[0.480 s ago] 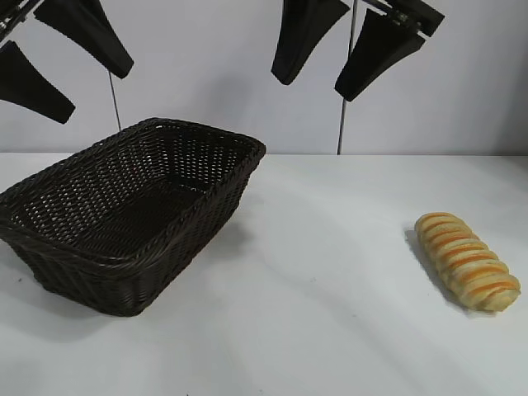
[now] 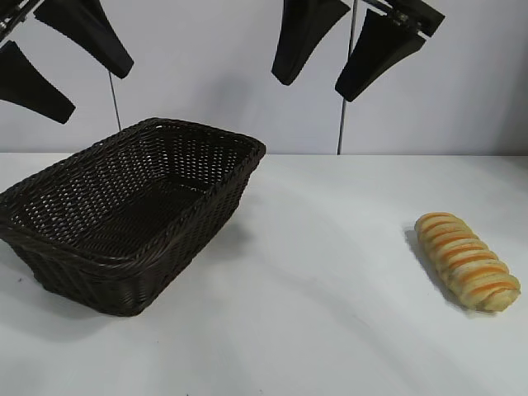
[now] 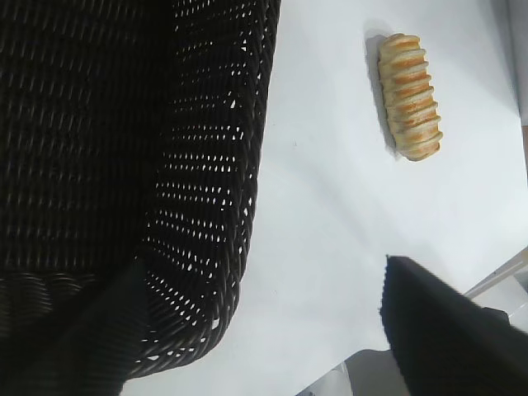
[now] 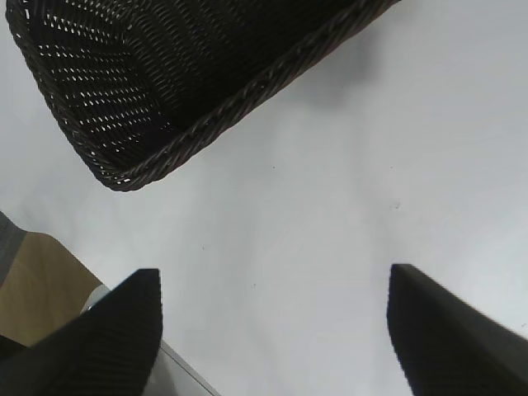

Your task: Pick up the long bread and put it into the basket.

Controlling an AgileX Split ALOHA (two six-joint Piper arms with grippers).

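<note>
White table [image 2: 330,330] and a plain wall frame the scene. Left claw [image 2: 58,66] hangs spread and empty high over the basket [image 2: 132,214], which stands empty beneath it. Right claw [image 2: 346,58] is also spread and empty, up high, with the bread [image 2: 466,260] lying well below it and off to its right. Best for that claw to swing over the loaf, turn across its width, then descend and pinch mid-length.

The basket [image 2: 132,223] is rough dark woven wicker, the bread [image 2: 467,261] ridged with a slight sheen, the table [image 2: 330,330] smooth matt white.
</note>
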